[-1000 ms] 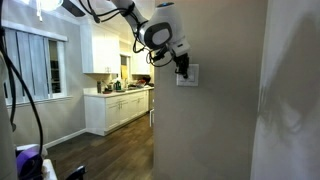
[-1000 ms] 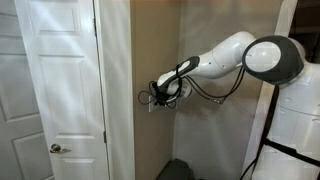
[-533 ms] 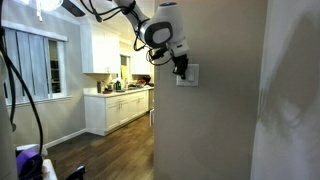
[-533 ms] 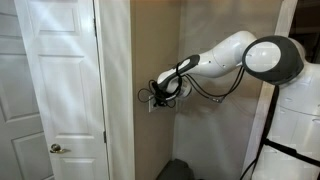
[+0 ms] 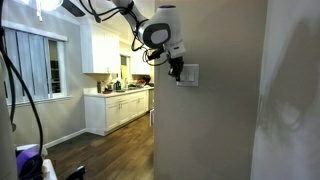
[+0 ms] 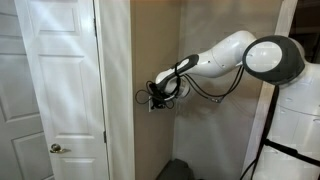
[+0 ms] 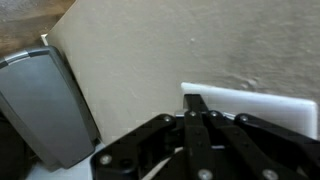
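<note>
Tan wall (image 5: pixel 215 110): takes up most of the near side in an exterior view, ending at a corner beyond which white kitchen cabinets (image 5: pixel 120 108) show, well apart from the work. A white panelled door (image 6: pixel 55 90) stands closed just beside the same wall.

Robot arm (image 6: pixel 235 55): extended across to the wall, wrist turned in toward the surface.

Gripper (image 5: pixel 177 69): the claw is fully closed, its fingers brought together into one narrow tip, with nothing held between them. In the wrist view the tip sits at the left edge of the switch plate (image 7: pixel 262 106).

Switch plate: white, mounted flat on the tan wall near the corner, directly under the closed tip.

Grey rounded object (image 7: pixel 45 105): lower left of the wrist view, not identifiable.

Progress, as judged: the approach to the plate is complete and contact at its edge appears made. The switch itself is hidden behind the fingers, so no view confirms whether it has been pressed; that part remains open
</note>
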You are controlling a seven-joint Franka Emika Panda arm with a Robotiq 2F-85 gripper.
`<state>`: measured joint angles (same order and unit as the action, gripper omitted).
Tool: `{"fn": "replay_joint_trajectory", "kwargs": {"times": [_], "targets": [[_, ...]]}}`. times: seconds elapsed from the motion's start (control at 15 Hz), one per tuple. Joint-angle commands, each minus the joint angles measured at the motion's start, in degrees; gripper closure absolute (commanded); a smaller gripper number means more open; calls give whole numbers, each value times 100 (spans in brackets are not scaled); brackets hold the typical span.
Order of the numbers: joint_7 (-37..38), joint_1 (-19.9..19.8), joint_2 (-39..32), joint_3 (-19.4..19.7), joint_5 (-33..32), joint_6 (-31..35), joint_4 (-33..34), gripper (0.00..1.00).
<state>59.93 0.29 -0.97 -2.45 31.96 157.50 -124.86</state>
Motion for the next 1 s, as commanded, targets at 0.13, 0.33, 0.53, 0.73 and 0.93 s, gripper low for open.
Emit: {"fn": "replay_joint_trajectory", "kwargs": {"times": [0.13, 0.33, 0.53, 0.73, 0.93], "targets": [[112, 29, 30, 71, -131, 134, -38, 100], [62, 41, 6, 80, -181, 514, -57, 100], [57, 66, -30, 57, -128, 902, -100, 100], [88, 48, 5, 89, -285, 874, -192, 100], [264, -28, 169, 169, -815, 586, -300, 100]]}}
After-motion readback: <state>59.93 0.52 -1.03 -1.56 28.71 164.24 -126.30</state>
